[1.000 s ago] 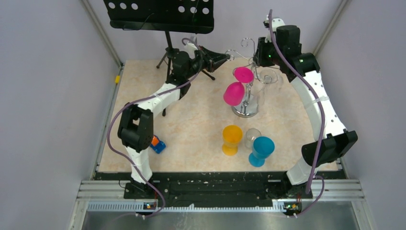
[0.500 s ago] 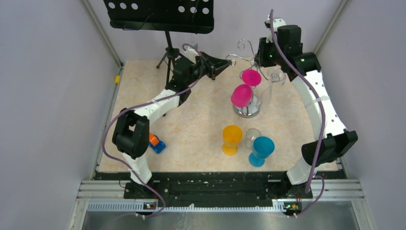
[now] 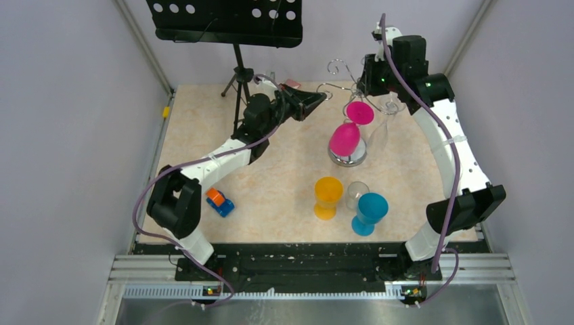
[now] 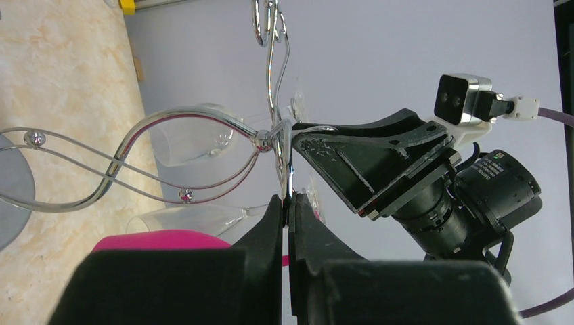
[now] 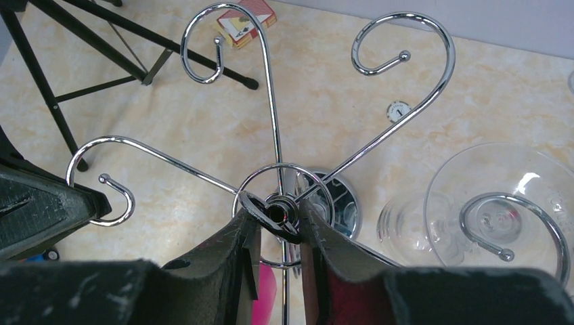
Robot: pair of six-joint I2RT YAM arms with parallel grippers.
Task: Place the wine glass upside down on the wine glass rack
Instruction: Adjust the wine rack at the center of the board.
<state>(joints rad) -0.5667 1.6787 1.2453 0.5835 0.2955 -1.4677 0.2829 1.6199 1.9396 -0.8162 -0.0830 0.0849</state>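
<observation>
The left jaws are pinched almost shut on the wire of one curled hook (image 4: 287,177) of the rack (image 3: 348,154). The right jaws are narrow and clamp the hub (image 5: 277,208) on top of the rack, where the hook arms meet, with one finger on each side. Just right of the hub a clear glass (image 5: 497,203) hangs foot up from another hook. A pink glass (image 3: 344,139) hangs bowl down on the rack's near side. The rack's round base stands on the worktop (image 3: 271,183), right of the middle in the far half. Toward the near edge an orange goblet (image 3: 328,196), a small clear glass (image 3: 357,195) and a blue goblet (image 3: 371,211) stand upright, close together. A black music stand (image 3: 227,20) rises by the far edge. A toy car (image 3: 220,202) lies near the left edge.
</observation>
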